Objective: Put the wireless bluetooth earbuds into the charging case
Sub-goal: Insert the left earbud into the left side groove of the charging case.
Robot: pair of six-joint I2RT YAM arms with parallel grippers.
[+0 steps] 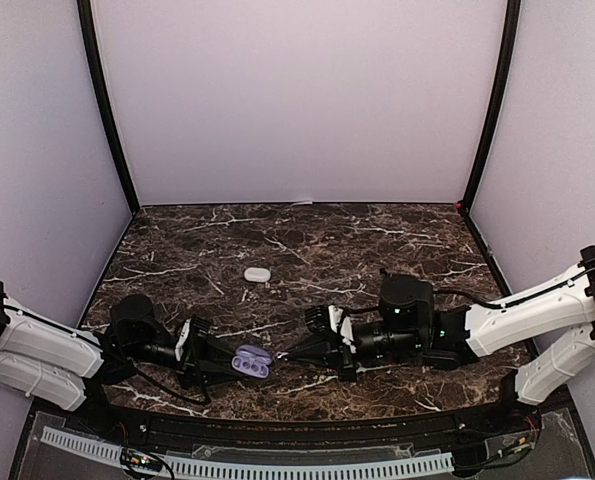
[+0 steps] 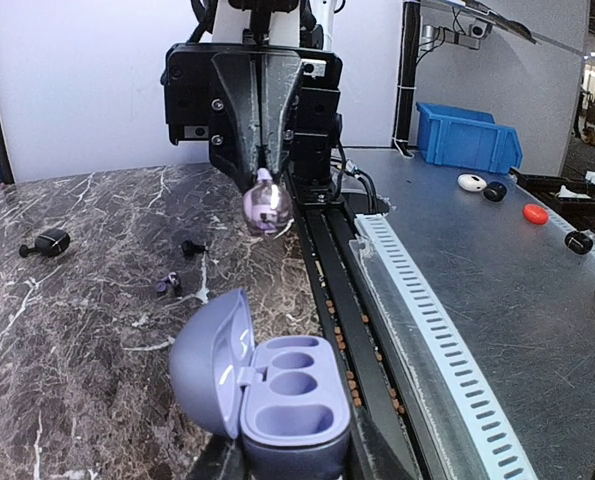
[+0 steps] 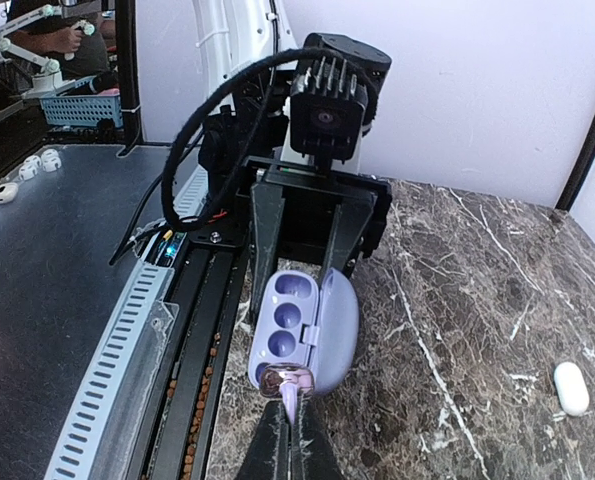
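**Purple bud held at the open case**

The right gripper (image 3: 289,425) is clenched on the glossy purple earbud (image 3: 285,380). In its wrist view the bud sits at the 6 o'clock rim of the charging case (image 3: 302,330); contact is unclear. From above, the bud cannot be made out. The dark buds (image 2: 49,241) are lost against the marble table (image 1: 377,240). The left gripper (image 1: 222,362), grasping the open lilac case at the table's 6 o'clock, is cropped in its own view. A white case (image 1: 256,273) lies at 12 o'clock.
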